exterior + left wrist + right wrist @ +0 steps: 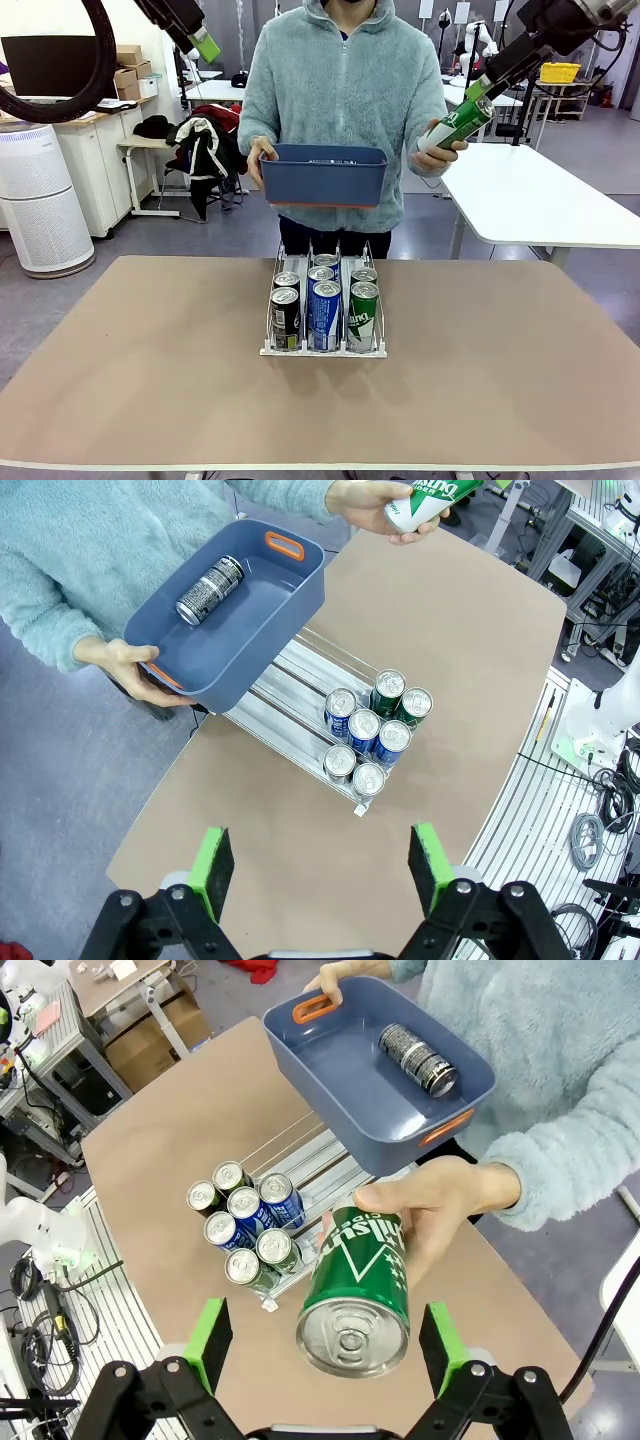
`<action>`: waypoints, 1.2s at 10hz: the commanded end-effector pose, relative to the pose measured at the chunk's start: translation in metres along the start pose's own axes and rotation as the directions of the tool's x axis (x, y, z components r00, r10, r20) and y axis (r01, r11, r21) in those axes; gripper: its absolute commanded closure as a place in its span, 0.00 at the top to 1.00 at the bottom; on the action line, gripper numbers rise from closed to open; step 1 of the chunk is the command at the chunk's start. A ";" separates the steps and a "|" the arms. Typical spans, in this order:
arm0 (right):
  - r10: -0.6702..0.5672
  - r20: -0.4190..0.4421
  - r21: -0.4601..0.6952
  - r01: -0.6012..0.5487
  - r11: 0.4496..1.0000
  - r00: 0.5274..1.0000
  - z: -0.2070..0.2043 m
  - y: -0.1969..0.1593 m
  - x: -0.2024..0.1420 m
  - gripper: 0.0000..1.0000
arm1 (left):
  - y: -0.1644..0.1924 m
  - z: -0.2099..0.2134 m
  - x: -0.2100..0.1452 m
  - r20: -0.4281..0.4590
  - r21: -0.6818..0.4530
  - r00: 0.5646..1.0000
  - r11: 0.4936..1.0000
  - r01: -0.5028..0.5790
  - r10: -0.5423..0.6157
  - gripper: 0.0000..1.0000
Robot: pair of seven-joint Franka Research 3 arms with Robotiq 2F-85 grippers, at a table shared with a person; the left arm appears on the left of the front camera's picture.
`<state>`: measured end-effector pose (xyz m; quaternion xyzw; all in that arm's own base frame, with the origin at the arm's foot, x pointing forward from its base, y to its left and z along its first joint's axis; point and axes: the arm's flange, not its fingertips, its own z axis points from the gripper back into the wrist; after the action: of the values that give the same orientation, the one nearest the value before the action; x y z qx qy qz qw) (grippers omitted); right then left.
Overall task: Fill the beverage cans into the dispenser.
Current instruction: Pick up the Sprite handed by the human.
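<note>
My right pincer [325,1345], jaws wide, flanks a green aluminium drink can [357,1295] that the person's hand [440,1205] offers end-on, apparently for my grasp. My left pincer [320,865] hangs wide apart, holding nothing. Below, the white wire-framed three-lane dispenser [323,351] holds seven cans [326,300] crowded at its front lip. Beyond, a blue plastic bin [325,180] carries one black can [210,588].

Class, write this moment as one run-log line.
left gripper: open, raised | right gripper: open around green can | hand: holds it | blue bin: one black can | dispenser: part-filled
</note>
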<state>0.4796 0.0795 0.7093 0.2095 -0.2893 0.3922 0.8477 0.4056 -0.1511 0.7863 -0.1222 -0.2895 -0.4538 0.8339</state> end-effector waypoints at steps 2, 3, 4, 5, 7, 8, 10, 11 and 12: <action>0.021 0.005 -0.013 -0.021 1.000 1.000 -0.009 -0.007 -0.008 1.00 | 0.001 -0.001 -0.002 0.003 -0.005 1.000 1.000 -0.001 0.001 0.94; 0.019 0.011 0.005 -0.019 1.000 1.000 -0.011 -0.010 -0.008 1.00 | 0.001 -0.001 -0.002 0.003 -0.005 1.000 1.000 -0.001 0.001 0.94; 0.009 0.017 0.019 -0.009 1.000 1.000 -0.015 -0.011 -0.010 1.00 | 0.001 -0.001 -0.002 0.003 -0.005 1.000 1.000 -0.001 0.001 0.94; 0.009 0.019 0.019 -0.009 1.000 1.000 -0.018 -0.013 -0.011 1.00 | 0.001 -0.001 -0.002 0.003 -0.005 1.000 1.000 -0.001 0.001 0.94; 0.002 0.025 0.022 -0.003 1.000 1.000 -0.024 -0.018 -0.013 1.00 | 0.001 -0.001 -0.002 0.003 -0.005 1.000 1.000 -0.001 0.001 0.94; -0.001 0.033 0.022 0.001 1.000 0.999 -0.027 -0.018 -0.014 1.00 | 0.001 -0.001 -0.002 0.003 -0.005 1.000 1.000 -0.001 0.001 0.94; -0.003 0.046 0.025 0.001 1.000 0.999 -0.032 -0.021 -0.014 1.00 | 0.001 -0.001 -0.002 0.003 -0.005 1.000 1.000 -0.001 0.001 0.94; -0.012 0.043 0.035 0.011 0.999 0.999 -0.035 -0.023 -0.014 1.00 | 0.001 -0.001 -0.002 0.003 -0.005 1.000 1.000 -0.001 0.001 0.94; -0.022 0.040 0.044 0.021 0.999 0.999 -0.037 -0.024 -0.013 1.00 | 0.001 -0.001 -0.002 0.003 -0.005 1.000 1.000 -0.001 0.001 0.94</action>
<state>0.5012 0.0804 0.6775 0.2293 -0.2846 0.3819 0.8489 0.4056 -0.1511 0.7863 -0.1221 -0.2895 -0.4538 0.8339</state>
